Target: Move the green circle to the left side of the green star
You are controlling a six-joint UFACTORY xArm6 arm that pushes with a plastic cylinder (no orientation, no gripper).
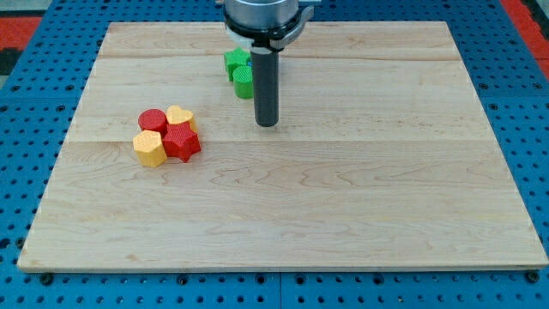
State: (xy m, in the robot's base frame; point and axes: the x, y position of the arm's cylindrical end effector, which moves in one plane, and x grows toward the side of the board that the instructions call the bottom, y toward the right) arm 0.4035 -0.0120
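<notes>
**Observer:** Walk me through it, nearest things first.

**Operator:** Nearest the view's bottom the table carries nothing. Further up, on the view's left, sits a tight cluster of four: a yellow hexagon-like block, a red star-like block, a red cylinder and a yellow heart, all touching. I judge they are bunched there simply because they are out of play; the task does not call for them.

**Observer:** And your rod?

**Operator:** My tip rests on the table right of centre of that group and well apart from it, just beside and below the green pair. There are no fingers on this rig, so nothing spread or pinching to report: only a plain rod.

**Observer:** Where is the green circle?

**Operator:** The green circle lies near the view's top, just left of the rod, touching the green star above it, which the arm partly hides. The circle sits below the star, not on its left, so the job is not done. I'd guess my tip is placed on the circle's right side to nudge it leftward and round.

**Observer:** Any writing?

**Operator:** None readable on blocks, table or arm.
</notes>
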